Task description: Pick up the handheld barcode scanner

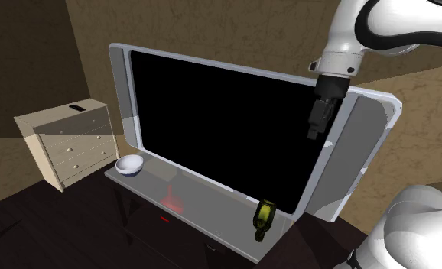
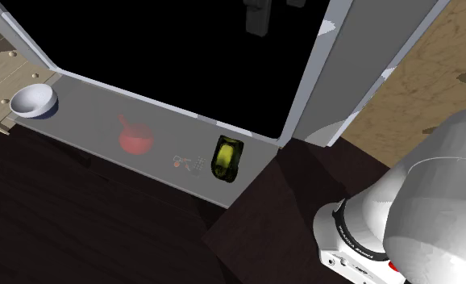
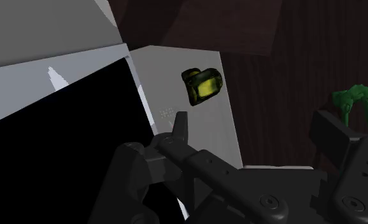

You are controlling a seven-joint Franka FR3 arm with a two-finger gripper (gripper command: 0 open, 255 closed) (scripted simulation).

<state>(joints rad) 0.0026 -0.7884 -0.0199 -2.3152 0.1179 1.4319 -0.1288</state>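
Gripper (image 1: 315, 127) with fingers spread wide and empty, high before the black screen (image 1: 219, 122). The yellow-green scanner (image 1: 264, 218) lies below the screen's lower corner. Best approach: descend vertically, then straddle its narrower sides.

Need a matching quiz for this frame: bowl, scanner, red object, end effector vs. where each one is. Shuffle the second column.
Things:
1. white bowl
2. yellow-green barcode scanner
3. red object
4. end effector

Places:
A. in the air in front of the black panel
B. on the grey surface, at the shoulder view's right end
C. on the grey surface, at the shoulder view's left end
D. beneath the see-through grey surface, between the two things lying on it

Pairs: 1-C, 2-B, 3-D, 4-A
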